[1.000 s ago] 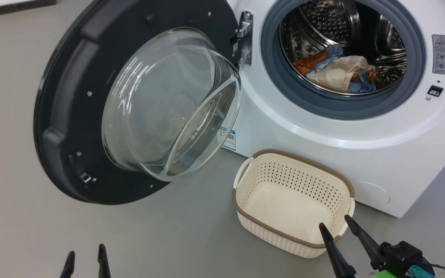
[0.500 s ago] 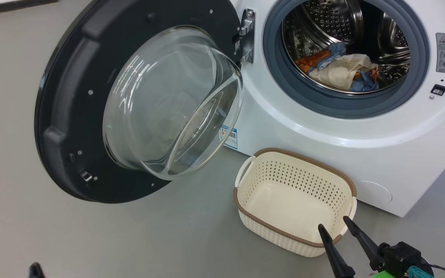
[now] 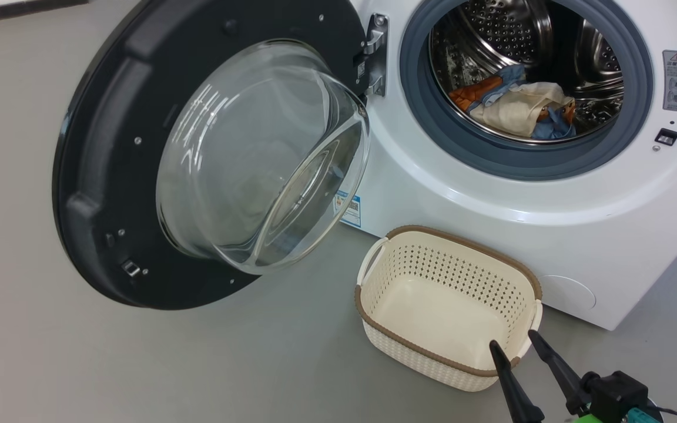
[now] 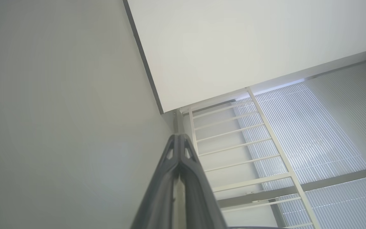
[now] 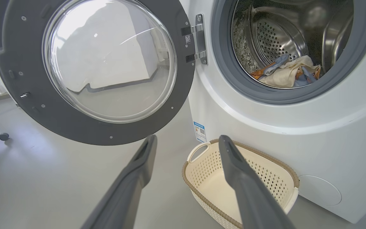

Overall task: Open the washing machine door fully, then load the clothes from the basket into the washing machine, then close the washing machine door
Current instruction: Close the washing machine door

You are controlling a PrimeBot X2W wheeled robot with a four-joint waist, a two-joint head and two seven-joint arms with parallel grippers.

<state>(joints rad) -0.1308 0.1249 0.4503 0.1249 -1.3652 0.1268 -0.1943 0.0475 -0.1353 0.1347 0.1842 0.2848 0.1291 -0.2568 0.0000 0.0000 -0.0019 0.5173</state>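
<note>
Basket (image 3: 444, 267): the nearest of the task's things. A small cream plastic tub with holes in its sides, a brown rim and side handles, it stands on the floor just in front of the washer's lower front. Its bare cream bottom shows.
Right claw (image 3: 512, 339): low on the right in the head view. Its two long dark fingers are spread apart and hold nothing. The tips show against the basket's near right corner; whether they touch it cannot be told.
Left claw (image 4: 179, 136): its two fingers are pressed together with nothing between them. They point at a pale wall and a white railing.
Floor (image 3: 197, 352): plain grey, running under the basket and the door.
Washing machine door (image 3: 109, 147): round and swung wide open to the left on a metal hinge (image 3: 374, 56). Its dark inner face and bulging clear glass bowl (image 3: 256, 158) face outward.
Washing machine (image 3: 491, 217): a large white front-loader behind the basket. A small blue label (image 3: 347, 210) sits low on its front, and a grey rubber ring (image 3: 415, 100) circles its round opening.
Drum (image 3: 503, 35): shiny steel dotted with holes, seen through the opening.
Clothes (image 3: 518, 108): farthest back, heaped at the bottom of the drum. There is cream cloth on top, with light blue and orange pieces around it.
</note>
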